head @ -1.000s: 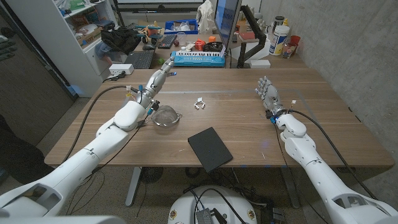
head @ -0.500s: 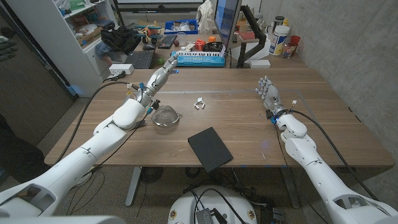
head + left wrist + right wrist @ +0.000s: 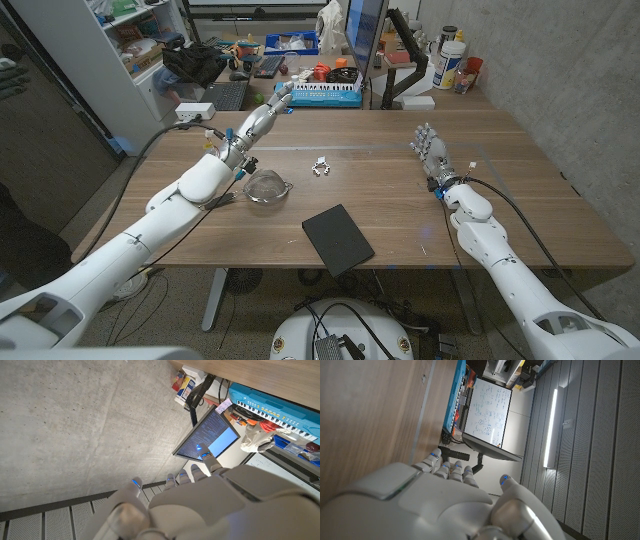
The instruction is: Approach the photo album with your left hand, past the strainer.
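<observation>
Two things sit nearer me than my empty, outstretched left hand [image 3: 262,117]: the strainer [image 3: 266,186], then the photo album [image 3: 338,238] beyond it toward the desk's near edge, lying diagonally.

matt blk album [image 3: 338,239], wire-mesh strainer [image 3: 266,187], wood table [image 3: 520,160]

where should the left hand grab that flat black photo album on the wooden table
Probably by a long edge: the flat black photo album lies closed and skewed near the table's front, so nothing stands up to grasp. Come from above on its left side, past the metal mesh strainer, with the left hand.
</observation>
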You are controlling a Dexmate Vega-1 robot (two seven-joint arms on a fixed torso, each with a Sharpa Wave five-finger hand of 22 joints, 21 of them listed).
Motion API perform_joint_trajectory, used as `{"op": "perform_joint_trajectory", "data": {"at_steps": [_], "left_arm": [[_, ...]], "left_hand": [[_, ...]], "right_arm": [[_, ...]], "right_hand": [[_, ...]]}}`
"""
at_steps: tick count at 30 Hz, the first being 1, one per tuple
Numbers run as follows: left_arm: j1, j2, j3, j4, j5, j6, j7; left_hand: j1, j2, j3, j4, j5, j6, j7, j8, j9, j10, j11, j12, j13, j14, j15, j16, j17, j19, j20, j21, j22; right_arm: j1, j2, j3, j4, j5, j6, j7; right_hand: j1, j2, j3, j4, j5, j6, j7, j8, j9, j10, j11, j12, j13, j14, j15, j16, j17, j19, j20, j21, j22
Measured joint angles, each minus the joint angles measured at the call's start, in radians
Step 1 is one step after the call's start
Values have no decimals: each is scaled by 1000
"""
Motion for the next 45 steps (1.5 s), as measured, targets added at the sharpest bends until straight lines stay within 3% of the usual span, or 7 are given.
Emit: {"op": "perform_joint_trajectory", "data": {"at_steps": [45], "left_arm": [[10, 67, -34, -124, 167, -109, -49]], "left_hand": [[12, 7, 0, -8, 7, 2, -27, 0, 0, 1, -18, 0, 0, 0, 0, 0, 0, 0, 0, -8, 0]], "right_arm": [[1, 11, -7, 13, -2, 20, -2]], "right_hand": [[0, 0, -5, 3, 0, 0, 0, 0, 0, 0, 0, 0, 0, 0, 0, 0, 0, 0, 0, -8, 0]]}}
